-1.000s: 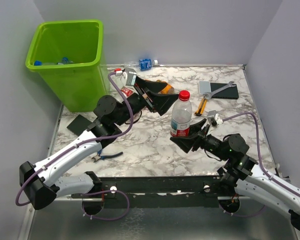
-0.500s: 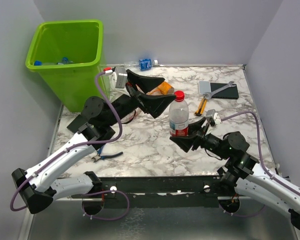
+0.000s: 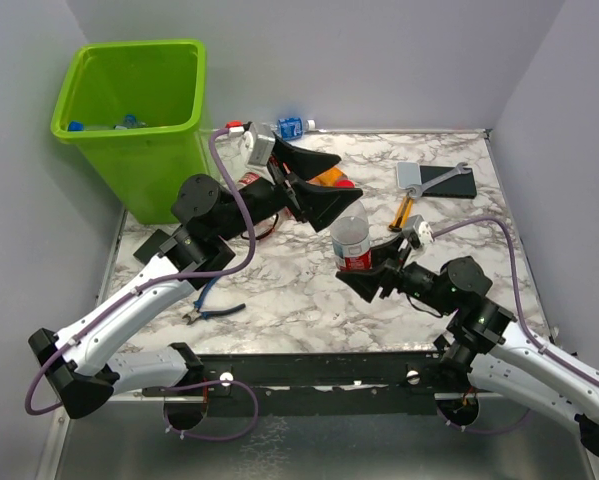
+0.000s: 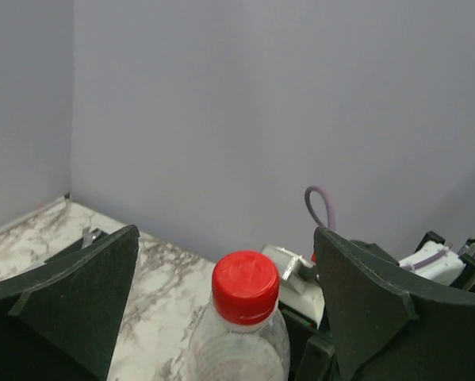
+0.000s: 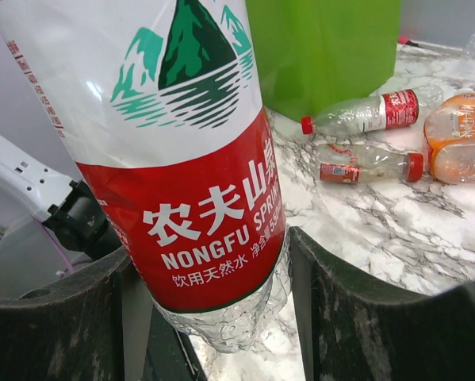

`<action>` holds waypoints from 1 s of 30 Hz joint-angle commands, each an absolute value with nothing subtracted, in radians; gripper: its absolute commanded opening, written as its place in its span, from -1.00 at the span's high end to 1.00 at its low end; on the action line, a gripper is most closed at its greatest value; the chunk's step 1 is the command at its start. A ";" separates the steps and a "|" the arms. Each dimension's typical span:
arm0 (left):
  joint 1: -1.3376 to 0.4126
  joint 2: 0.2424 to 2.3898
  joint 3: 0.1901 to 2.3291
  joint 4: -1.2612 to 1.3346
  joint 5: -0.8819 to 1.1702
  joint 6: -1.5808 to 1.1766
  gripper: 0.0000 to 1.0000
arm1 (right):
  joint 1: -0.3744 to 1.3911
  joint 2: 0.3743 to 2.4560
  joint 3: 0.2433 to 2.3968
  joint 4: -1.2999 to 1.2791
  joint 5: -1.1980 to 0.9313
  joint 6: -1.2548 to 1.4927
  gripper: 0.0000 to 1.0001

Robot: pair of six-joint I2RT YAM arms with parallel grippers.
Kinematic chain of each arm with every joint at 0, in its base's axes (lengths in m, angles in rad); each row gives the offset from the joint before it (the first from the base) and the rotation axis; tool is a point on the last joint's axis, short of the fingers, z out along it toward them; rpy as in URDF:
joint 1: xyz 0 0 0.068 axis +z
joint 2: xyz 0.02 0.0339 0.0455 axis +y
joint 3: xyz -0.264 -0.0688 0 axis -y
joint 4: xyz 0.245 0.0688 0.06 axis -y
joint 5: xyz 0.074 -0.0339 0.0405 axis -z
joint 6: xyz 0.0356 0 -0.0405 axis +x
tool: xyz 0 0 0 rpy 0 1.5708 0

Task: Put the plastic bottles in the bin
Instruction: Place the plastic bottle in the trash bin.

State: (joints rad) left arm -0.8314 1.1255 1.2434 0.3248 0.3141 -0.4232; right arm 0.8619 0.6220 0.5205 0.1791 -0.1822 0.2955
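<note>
Upright over the middle of the marble desk (image 3: 279, 290) is the red-capped water bottle (image 3: 351, 245), its red-labelled lower half clenched in the right claw (image 3: 371, 268). The left claw (image 4: 225, 234) hangs released above it, one finger on either side of the cap and clear of it. More bottles (image 5: 364, 115) lie on the desk near the lime-green bin (image 3: 164, 170) in the far left corner.

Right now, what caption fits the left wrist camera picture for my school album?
Open left gripper straddling a red-capped water bottle, marble table below.
</note>
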 commanded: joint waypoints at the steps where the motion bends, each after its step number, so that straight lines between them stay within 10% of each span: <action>1: -0.833 1.130 1.249 0.265 0.371 -0.404 -0.76 | 0.863 0.621 0.555 0.159 -0.187 0.277 0.31; 11: -0.833 1.145 1.234 0.262 0.404 -0.428 -0.31 | 0.864 0.639 0.552 0.165 -0.186 0.279 0.31; 22: -0.834 1.151 1.217 0.222 0.397 -0.428 -0.30 | 0.863 0.640 0.555 0.164 -0.178 0.278 0.30; 28: -0.834 1.143 1.216 0.216 0.360 -0.418 0.47 | 0.863 0.637 0.557 0.160 -0.179 0.280 0.27; 30: -0.834 1.136 1.220 0.213 0.337 -0.409 0.72 | 0.864 0.638 0.567 0.144 -0.166 0.291 -0.09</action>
